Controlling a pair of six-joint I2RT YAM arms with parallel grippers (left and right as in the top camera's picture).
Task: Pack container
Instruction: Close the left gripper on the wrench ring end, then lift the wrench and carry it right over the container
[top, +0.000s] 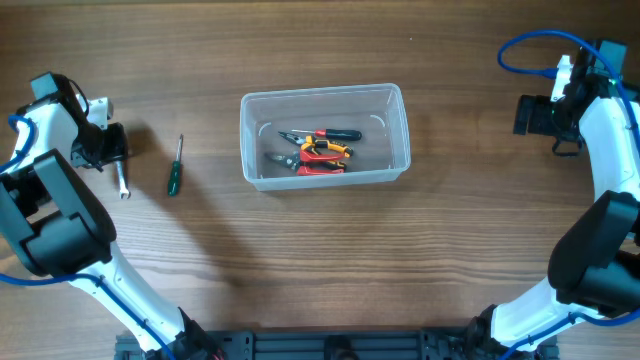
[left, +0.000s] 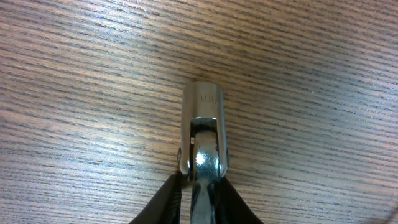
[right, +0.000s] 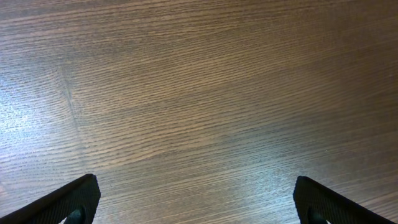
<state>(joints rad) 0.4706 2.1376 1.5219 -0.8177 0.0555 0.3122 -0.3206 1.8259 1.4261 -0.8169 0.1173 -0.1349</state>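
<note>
At nine o'clock from the container (top: 321, 92), my left pincer (left: 200, 190) pinches a chrome socket wrench (left: 203, 118). At three o'clock, my right pincer (right: 196, 190) stands spread.

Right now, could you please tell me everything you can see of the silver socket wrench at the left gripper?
The socket wrench is shiny chrome-looking metal: a short cylindrical socket head hinged onto a slim polished handle. It is horizontal at the left of the wooden table, left of the green screwdriver and outside the container. The left gripper is closed on the handle just behind the hinge, one black finger each side. Whether it rests on the wood or is lifted, I cannot tell.
</note>
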